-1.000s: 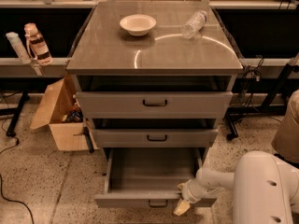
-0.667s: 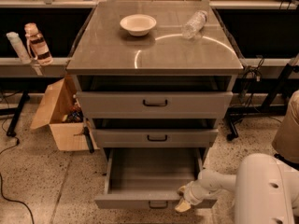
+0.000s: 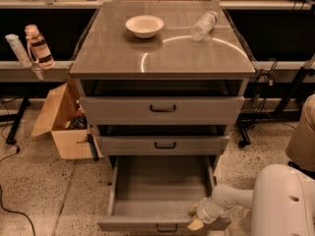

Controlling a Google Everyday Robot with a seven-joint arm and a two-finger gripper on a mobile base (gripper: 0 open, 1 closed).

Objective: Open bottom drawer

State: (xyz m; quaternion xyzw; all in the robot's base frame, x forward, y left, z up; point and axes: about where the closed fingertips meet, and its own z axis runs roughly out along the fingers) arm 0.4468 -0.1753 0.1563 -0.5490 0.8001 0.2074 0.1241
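Observation:
The bottom drawer of the grey cabinet is pulled well out, its inside bare, its front at the lower edge of the view with a small black handle. My gripper is at the drawer's front right corner, its pale fingertips resting on the top edge of the front. My white arm comes in from the lower right. The middle drawer and top drawer stand slightly out.
A white bowl and a lying clear bottle are on the cabinet top. An open cardboard box stands on the floor at the left. Bottles sit on a left shelf. Table legs and cables are at the right.
The gripper has stayed at the drawer's front right corner; the drawer is a little further out than before.

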